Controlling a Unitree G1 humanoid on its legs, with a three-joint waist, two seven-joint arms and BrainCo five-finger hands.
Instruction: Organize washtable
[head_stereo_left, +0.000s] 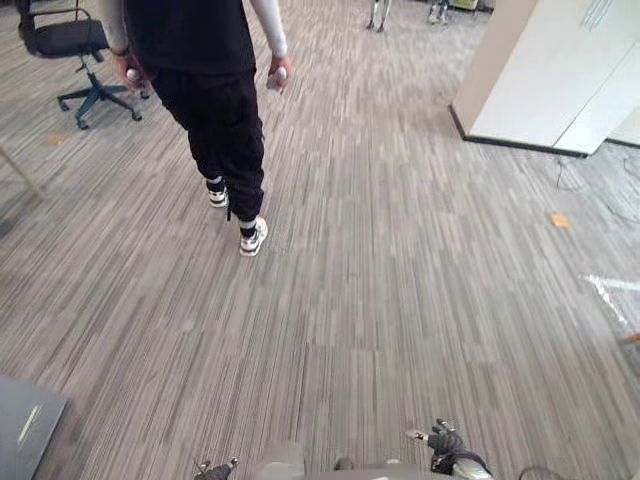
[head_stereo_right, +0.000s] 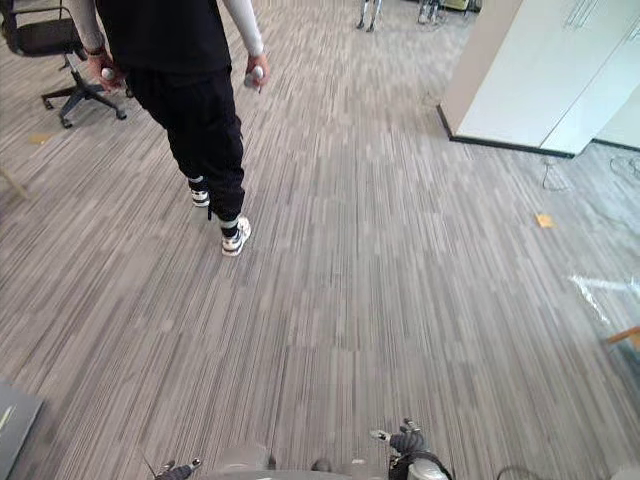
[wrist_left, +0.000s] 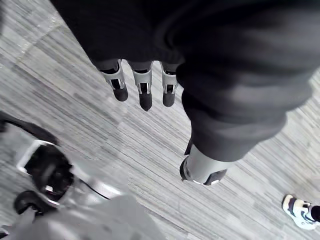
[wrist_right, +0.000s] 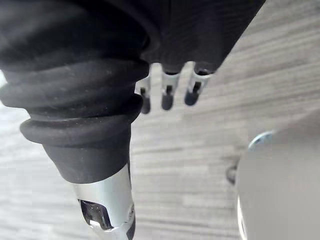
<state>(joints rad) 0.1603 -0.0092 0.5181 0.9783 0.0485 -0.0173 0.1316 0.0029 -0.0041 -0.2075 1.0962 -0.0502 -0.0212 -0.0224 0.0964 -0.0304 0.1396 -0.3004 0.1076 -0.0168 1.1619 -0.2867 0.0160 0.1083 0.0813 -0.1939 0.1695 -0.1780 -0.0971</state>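
My left hand (wrist_left: 145, 95) and right hand (wrist_right: 167, 97) hang slack, fingers straight, over the grey carpet (head_stereo_left: 400, 280). A person (head_stereo_left: 215, 110) stands well ahead of my left hand. Where the washtable is, I cannot tell.

Grey striped carpet floor (head_stereo_left: 400, 300); office chair (head_stereo_left: 70, 40), white cabinet (head_stereo_left: 560, 70), person's shoes (head_stereo_left: 253, 237) on it.

Bright, even indoor light on the grey carpet floor (head_stereo_left: 400, 260). Shadows are soft, with a faint one by the shoes (head_stereo_left: 253, 237) of the person (head_stereo_left: 200, 60). The white cabinet (head_stereo_left: 560, 70) is the brightest patch. In the wrist views the left hand (wrist_left: 144, 92) and right hand (wrist_right: 167, 95) look dark against the lit floor, silver parts glinting.
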